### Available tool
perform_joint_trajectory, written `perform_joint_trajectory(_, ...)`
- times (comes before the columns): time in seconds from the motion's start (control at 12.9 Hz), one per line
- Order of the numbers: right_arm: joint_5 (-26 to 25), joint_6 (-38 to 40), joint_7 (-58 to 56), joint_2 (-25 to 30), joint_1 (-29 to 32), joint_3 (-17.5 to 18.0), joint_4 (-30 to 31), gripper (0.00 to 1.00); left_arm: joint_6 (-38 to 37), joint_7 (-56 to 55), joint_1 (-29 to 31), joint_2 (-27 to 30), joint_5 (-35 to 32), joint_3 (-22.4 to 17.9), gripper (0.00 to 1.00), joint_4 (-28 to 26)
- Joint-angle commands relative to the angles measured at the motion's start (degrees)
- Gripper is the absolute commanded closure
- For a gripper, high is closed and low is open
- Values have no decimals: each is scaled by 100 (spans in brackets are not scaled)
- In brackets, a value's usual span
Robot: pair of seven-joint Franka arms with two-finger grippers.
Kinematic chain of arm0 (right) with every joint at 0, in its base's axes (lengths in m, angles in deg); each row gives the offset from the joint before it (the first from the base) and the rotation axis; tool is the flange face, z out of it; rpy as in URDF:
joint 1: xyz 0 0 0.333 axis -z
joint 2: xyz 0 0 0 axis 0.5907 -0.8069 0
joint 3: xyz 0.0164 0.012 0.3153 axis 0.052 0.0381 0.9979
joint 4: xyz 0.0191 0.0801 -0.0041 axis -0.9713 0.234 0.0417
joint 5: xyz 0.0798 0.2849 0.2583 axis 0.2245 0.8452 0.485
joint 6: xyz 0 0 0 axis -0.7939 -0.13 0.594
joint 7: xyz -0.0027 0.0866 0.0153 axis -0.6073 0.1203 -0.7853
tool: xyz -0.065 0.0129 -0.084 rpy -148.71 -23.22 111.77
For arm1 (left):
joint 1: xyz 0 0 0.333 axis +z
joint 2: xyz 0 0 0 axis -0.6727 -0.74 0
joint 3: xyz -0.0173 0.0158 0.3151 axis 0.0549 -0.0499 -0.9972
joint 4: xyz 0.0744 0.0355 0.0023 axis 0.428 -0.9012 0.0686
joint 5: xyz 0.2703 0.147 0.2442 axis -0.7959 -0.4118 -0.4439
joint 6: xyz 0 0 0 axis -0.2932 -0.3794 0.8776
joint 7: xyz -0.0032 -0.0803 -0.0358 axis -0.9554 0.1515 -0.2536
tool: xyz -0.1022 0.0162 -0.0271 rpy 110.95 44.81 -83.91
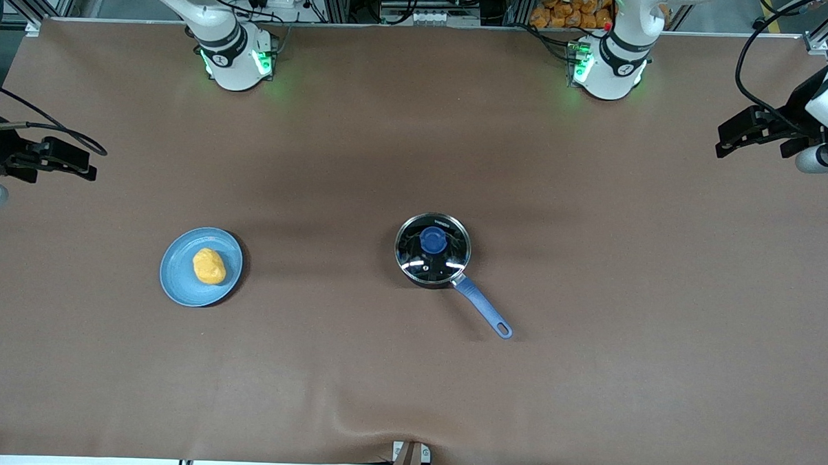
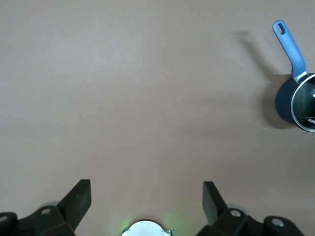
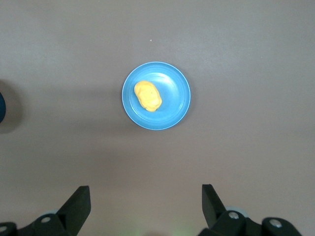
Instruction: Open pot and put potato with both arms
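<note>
The black pot (image 1: 432,250) stands mid-table with its glass lid and blue knob (image 1: 433,240) on; its blue handle (image 1: 484,307) points toward the front camera. Part of the pot also shows in the left wrist view (image 2: 298,103). The yellow-orange potato (image 1: 209,266) lies on a light-blue plate (image 1: 178,283) toward the right arm's end; it also shows in the right wrist view (image 3: 147,96). My left gripper (image 1: 727,137) hangs open and empty high over the left arm's end of the table (image 2: 146,196). My right gripper (image 1: 86,160) hangs open and empty over the right arm's end (image 3: 146,196).
A brown mat (image 1: 409,370) covers the table, with a ripple near its front edge (image 1: 373,424). A small mount (image 1: 409,459) sits at that edge. The two arm bases (image 1: 237,61) (image 1: 606,67) stand along the edge farthest from the front camera.
</note>
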Motion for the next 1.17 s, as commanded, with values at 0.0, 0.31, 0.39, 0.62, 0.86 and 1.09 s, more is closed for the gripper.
perform_joint_trajectory(0.0, 95, -12, 77, 203, -69, -71, 225, 0, -30, 19, 9, -61, 86, -15, 0, 150)
perform_joint_trajectory(0.31, 95, -21, 77, 176, -78, -63, 225, 0, -30, 98, 53, -140, 51, -24, 0, 308)
perform_joint_trajectory(0.39, 86, -73, 85, 133, -87, -62, 225, 0, -30, 80, 44, -140, 33, -24, 0, 308)
perform_joint_trajectory(0.62, 86, -468, 68, -270, -262, -45, 260, 0, -30, 63, 61, -140, 112, -15, 0, 308)
perform_joint_trajectory(0.86, 86, -854, -2, -719, -473, -19, 523, 0, -21, 98, 61, -140, 121, -15, 0, 300)
perform_joint_trajectory(1.09, 121, -1005, -781, -1185, -518, 86, 585, 0, -30, 98, 61, -140, 112, -15, 0, 300)
